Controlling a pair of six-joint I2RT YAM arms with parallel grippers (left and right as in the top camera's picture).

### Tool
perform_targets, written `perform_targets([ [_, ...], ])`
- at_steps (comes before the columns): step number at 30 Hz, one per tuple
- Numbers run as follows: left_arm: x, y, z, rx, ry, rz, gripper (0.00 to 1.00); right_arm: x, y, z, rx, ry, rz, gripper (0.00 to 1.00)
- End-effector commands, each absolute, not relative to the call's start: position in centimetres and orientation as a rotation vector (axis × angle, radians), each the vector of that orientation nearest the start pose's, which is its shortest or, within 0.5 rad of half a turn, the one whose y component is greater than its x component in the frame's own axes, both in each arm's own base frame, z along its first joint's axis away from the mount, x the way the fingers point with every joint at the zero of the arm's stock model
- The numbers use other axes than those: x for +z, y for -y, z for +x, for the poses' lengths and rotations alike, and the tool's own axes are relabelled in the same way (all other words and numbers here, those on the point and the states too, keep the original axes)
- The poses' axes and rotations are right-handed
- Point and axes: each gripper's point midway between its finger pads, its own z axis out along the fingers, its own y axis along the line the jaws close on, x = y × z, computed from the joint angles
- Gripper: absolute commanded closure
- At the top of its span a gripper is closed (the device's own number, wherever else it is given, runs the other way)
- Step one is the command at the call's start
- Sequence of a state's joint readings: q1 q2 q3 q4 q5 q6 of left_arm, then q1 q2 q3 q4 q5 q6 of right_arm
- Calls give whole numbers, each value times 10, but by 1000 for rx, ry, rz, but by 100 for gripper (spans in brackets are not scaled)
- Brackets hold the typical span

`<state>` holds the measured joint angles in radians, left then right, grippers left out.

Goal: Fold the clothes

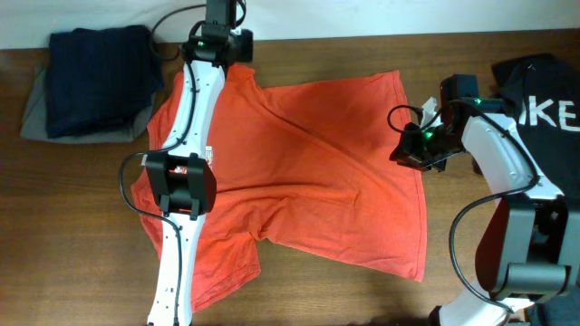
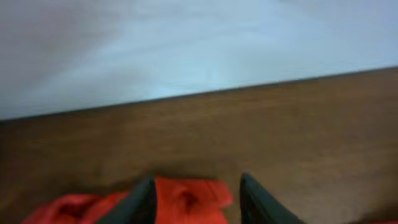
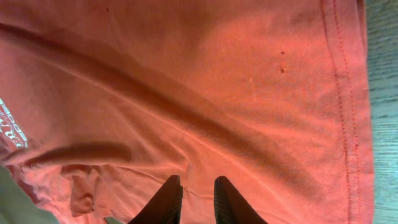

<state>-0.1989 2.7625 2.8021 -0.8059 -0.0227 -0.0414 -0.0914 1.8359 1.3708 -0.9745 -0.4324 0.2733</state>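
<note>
The clothes, an orange-red T-shirt (image 1: 308, 172), lie spread across the wooden table (image 1: 344, 299) with creases and a sleeve folded at the lower left. My left gripper (image 1: 220, 41) is at the shirt's far edge by the back of the table. In the left wrist view its jaws (image 2: 196, 180) stand open, with a bunched bit of red cloth (image 2: 186, 199) lying between them and a gap to the right finger. My right gripper (image 1: 405, 152) is at the shirt's right edge. In its wrist view the jaws (image 3: 197, 180) are part open above the orange cloth (image 3: 217, 93).
A folded dark navy garment (image 1: 95, 77) lies on grey cloth at the back left. A black garment with white lettering (image 1: 544, 104) lies at the right edge behind the right arm. A pale wall (image 2: 186, 43) runs along the table's back edge.
</note>
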Motion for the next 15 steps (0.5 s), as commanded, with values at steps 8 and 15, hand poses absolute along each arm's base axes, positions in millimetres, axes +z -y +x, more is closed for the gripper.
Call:
perform_targets([
  [8,28,153,663,-165,-2449,238,41,85,-41,370,673,-2949,486,77],
  [15,-9,138,651,-48,-2539,258,40,84,-42,364,674,-2972,497,78],
])
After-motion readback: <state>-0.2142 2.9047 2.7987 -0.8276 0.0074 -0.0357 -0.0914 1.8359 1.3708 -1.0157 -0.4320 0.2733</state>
